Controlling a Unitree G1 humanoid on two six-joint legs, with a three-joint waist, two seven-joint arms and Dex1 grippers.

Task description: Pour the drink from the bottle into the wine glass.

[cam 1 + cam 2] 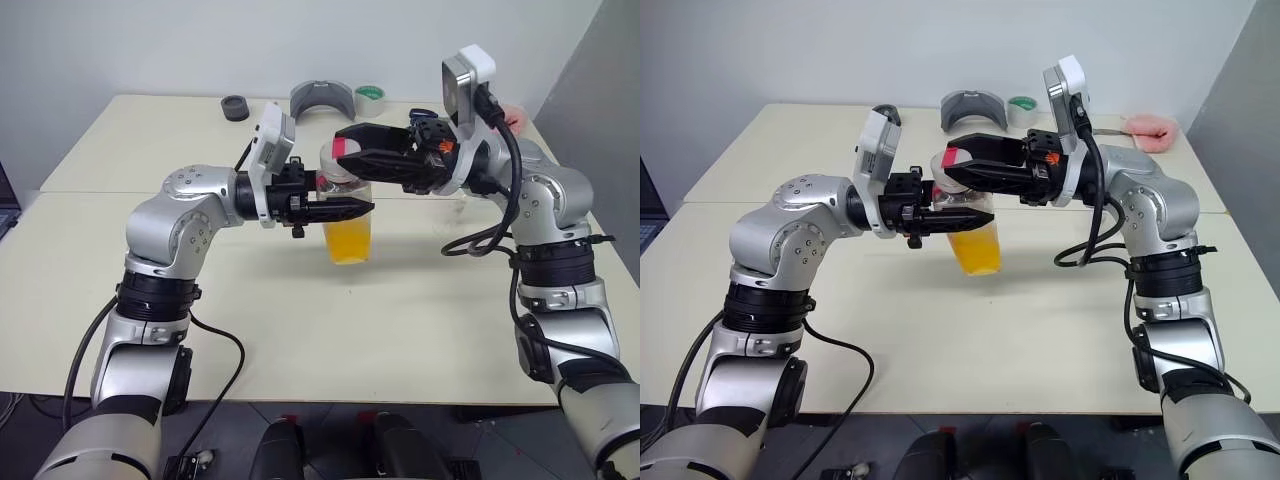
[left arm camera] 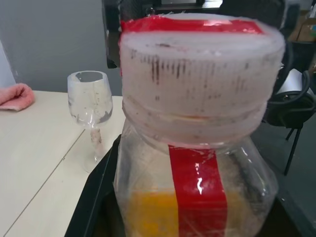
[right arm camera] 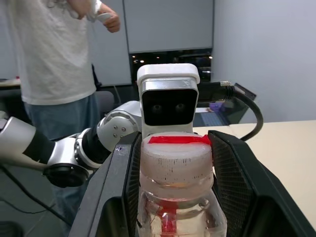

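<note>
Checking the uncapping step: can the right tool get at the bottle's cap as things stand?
Probably yes. The right tool already straddles the cap, one finger on either side, while the left tool holds the bottle upright below.

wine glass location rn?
The wine glass stands upright on the table, apart from the bottle, with a pink cloth beyond it.

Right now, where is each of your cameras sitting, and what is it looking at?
Left and right eye views: on the head, looking down over both arms at the bottle, held by the left gripper, with the right gripper around its cap.
Left wrist view: along the left gripper, facing the bottle's cap and the wine glass.
Right wrist view: along the right gripper's fingers, facing the cap, the left arm and a person.
All views share the bottle.
</note>
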